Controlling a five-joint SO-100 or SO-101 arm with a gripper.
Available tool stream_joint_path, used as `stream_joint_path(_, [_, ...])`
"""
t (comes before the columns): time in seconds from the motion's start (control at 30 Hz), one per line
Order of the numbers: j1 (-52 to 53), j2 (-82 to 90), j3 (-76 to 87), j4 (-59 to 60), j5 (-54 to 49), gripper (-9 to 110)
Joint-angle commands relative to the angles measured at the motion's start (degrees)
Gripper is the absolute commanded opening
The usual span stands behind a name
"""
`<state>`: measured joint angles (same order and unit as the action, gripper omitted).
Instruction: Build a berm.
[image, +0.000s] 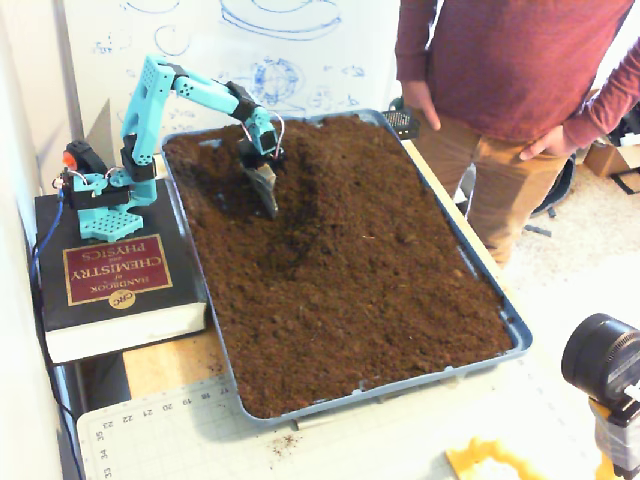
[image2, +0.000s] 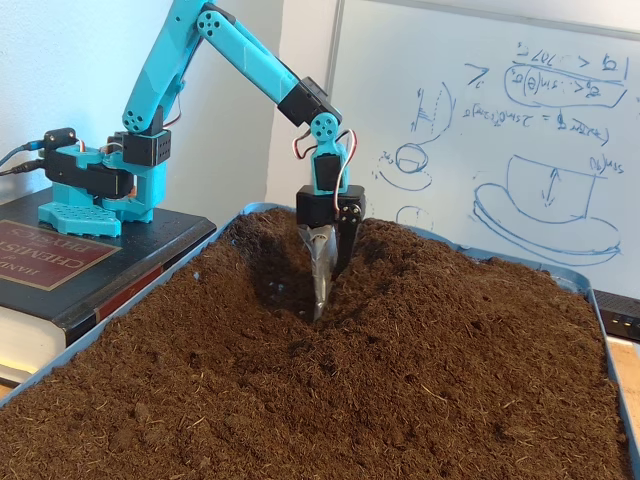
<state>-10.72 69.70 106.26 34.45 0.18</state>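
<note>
The berm (image: 305, 190) is a low ridge of loose dark-brown soil running from the tray's far edge toward its middle. In a fixed view from the side, the berm (image2: 430, 270) is the mound right of the arm. The teal arm reaches from its base over the soil. My gripper (image: 267, 198) points straight down, with a silvery blade-like finger and a black finger held close together. The gripper (image2: 324, 292) has its tip pushed into the soil at the berm's left foot. A darker dug hollow (image: 222, 190) lies just left of it. Nothing shows between the fingers.
A blue tray (image: 521, 341) holds all the soil. The arm's base stands on a thick black book (image: 112, 283) left of the tray. A person (image: 500, 90) stands at the far right edge. A camera (image: 604, 362) and a yellow part (image: 488, 462) sit at bottom right.
</note>
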Motion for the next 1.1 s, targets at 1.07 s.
stream_joint_path(1.07, [-0.4, 36.1, -2.5, 36.4, 0.1, 0])
